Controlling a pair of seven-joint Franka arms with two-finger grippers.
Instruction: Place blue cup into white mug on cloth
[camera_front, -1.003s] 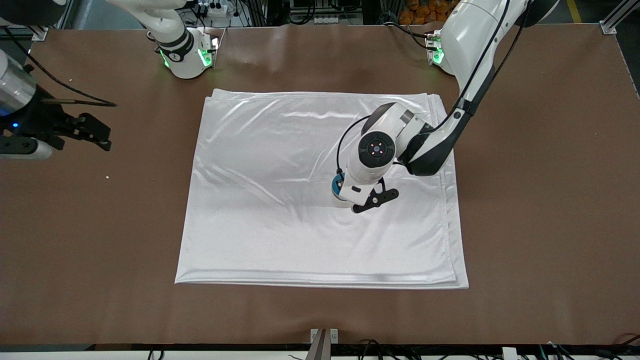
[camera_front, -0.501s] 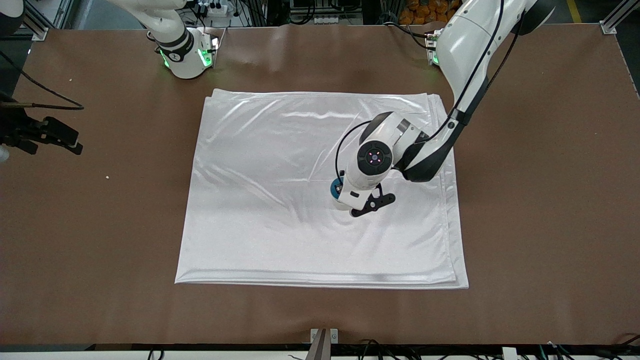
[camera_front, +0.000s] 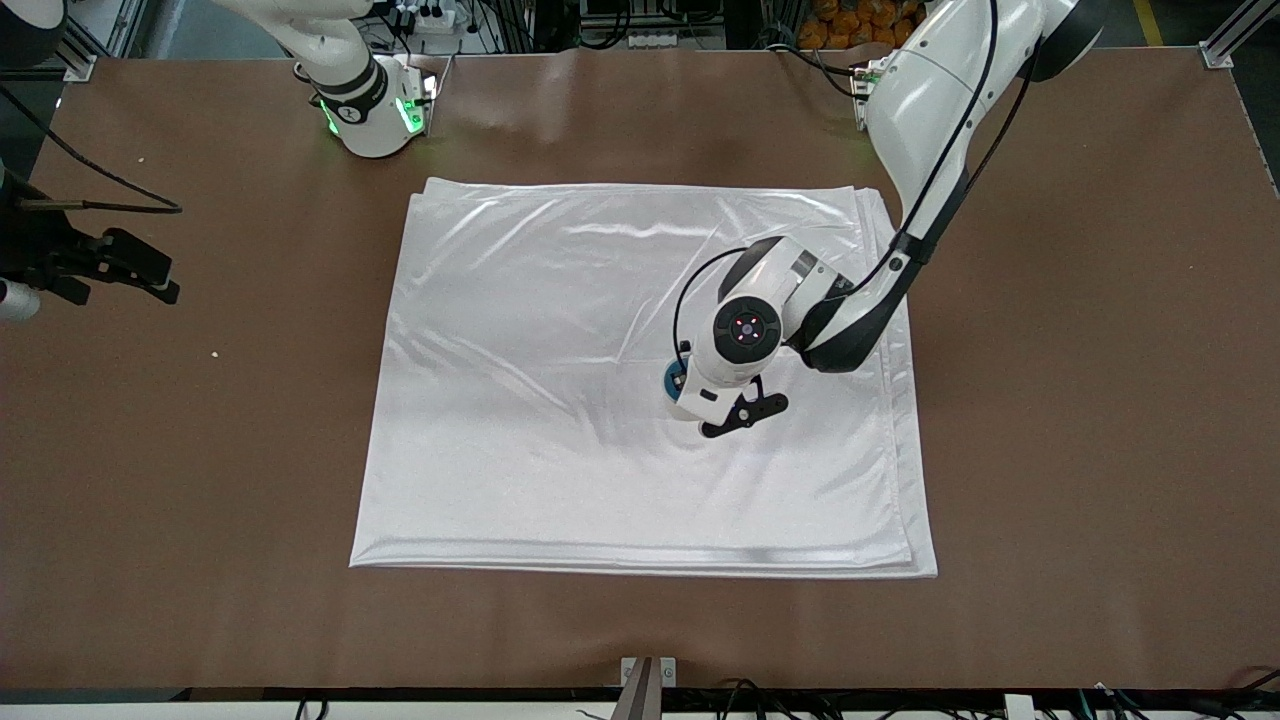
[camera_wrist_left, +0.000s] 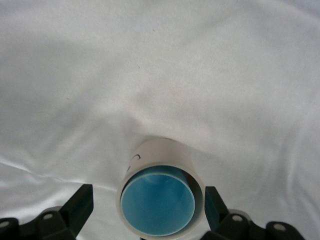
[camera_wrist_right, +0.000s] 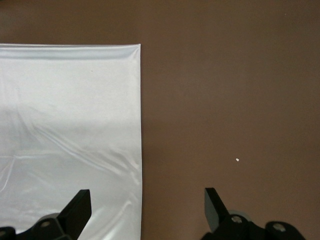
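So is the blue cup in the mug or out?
In. The left wrist view shows the blue cup nested upright inside the mug rim.

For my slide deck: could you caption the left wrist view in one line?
Blue cup nested in the white mug on the cloth, left gripper open around both.

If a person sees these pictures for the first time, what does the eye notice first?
First, the big shiny white cloth spread over the middle of the brown table. On it the left gripper, open, hangs over a white mug with a blue cup nested inside.
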